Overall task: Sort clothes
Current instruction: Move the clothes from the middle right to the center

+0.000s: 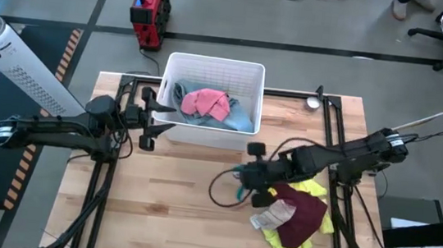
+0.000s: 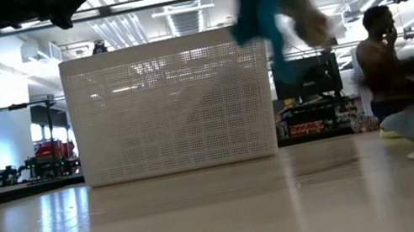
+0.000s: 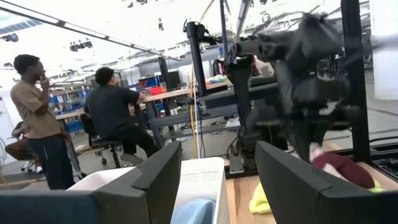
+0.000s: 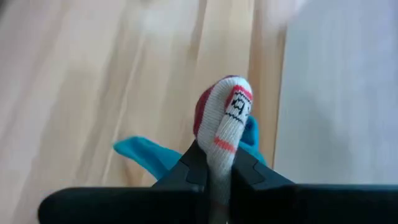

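My right gripper is above the table's middle, near the white basket, and is shut on a white knit garment with red stripes and a teal garment. Both hang high in the low view, where the teal garment shows. My left gripper is open and empty at the basket's near left corner. A pink garment and a light blue one lie in the basket. A maroon garment lies on a yellow one at the near right. My right gripper pinches the white knit garment's folded end between its two fingers, with the teal garment caught beside it. The fingers point down from above. Both garments are lifted clear of the table and hang below the fingers.
A small round silver object lies at the table's far right. A black cable loops in the air near my right gripper. The near left of the table is bare wood. People stand and sit in the room beyond.
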Controlling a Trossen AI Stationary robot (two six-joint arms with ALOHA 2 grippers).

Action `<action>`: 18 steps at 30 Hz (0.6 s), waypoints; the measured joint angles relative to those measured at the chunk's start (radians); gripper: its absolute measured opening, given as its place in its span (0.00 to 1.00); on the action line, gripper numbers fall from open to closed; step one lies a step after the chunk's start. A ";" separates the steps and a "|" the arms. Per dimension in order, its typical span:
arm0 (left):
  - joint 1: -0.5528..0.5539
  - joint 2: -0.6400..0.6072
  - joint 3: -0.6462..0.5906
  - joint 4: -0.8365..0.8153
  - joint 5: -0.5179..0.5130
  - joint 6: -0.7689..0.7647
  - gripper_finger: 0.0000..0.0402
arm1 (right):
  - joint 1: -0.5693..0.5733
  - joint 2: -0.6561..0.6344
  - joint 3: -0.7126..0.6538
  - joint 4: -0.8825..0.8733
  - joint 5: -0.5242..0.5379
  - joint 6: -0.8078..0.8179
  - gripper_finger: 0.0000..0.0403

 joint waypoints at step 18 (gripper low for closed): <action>-0.001 0.005 -0.003 -0.020 0.002 -0.035 0.55 | -0.059 0.033 0.030 0.173 -0.018 -0.094 0.39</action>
